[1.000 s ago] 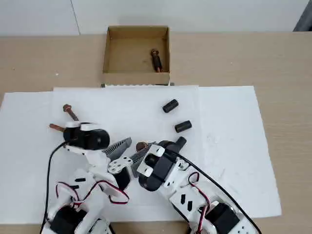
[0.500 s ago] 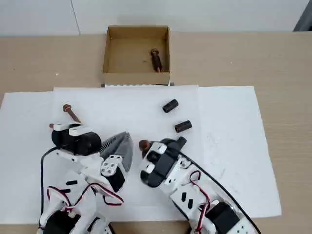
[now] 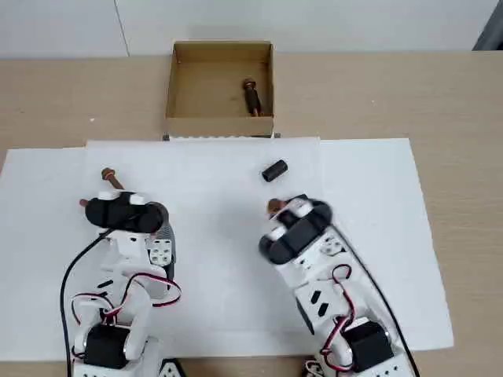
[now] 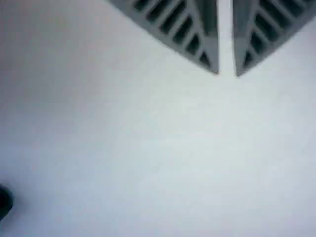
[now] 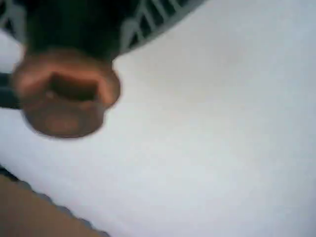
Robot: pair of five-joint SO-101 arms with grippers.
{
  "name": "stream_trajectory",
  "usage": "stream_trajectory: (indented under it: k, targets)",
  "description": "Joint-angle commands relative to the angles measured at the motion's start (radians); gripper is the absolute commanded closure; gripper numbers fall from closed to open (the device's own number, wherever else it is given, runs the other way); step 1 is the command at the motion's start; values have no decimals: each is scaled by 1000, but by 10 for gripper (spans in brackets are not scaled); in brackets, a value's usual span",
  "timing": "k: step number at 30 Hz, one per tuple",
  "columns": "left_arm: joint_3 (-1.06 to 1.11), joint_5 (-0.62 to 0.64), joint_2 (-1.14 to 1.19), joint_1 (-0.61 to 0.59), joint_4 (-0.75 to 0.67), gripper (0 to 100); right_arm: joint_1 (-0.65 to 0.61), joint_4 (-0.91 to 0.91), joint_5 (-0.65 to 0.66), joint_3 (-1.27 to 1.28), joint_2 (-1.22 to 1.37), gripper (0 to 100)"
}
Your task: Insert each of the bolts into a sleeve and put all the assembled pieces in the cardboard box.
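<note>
Now the bolt hangs in the right claw, which is clamped on it. In the high view its brown head sticks out past the arm, on the arms' side of the cardboard box and roughly in line with the box's right wall. In the right wrist view the head sits just over the white sheet. The dark mass behind it, beside a ribbed finger, cannot be told apart as shank or sleeve. A loose sleeve lies between that bolt and the box, apart from both. Inside the box, near its right wall, rests an assembled piece. Out past the box's left side, towards the arms, lies a loose bolt, and a second loose bolt is half covered by the left arm's body. The left claw hangs over bare sheet, well away from the box, its ribbed fingers all but together with a thin slit between the tips and nothing in it. A dark shape at the edge of the left wrist view cannot be identified. The sheet lies on the wooden table, its far edge just short of the box.
</note>
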Motion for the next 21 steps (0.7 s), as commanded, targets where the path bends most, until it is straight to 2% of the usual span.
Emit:
stream_trajectory:
  k: [1, 7, 11, 14, 21]
  targets:
    - [25, -81, -8, -46, -25, 994, 58, -28, -54, -12, -10, 995]
    - [68, -129, -8, -95, -25, 994, 140, -28, -158, 11, -8, 995]
    - [73, -129, -8, -91, -23, 994, 145, -30, -181, -20, -2, 996]
    - [81, -129, -8, -91, -21, 994, 145, -28, -270, -60, 1, 996]
    - [130, -124, -8, -92, -23, 994, 145, 36, -269, -244, 157, 996]
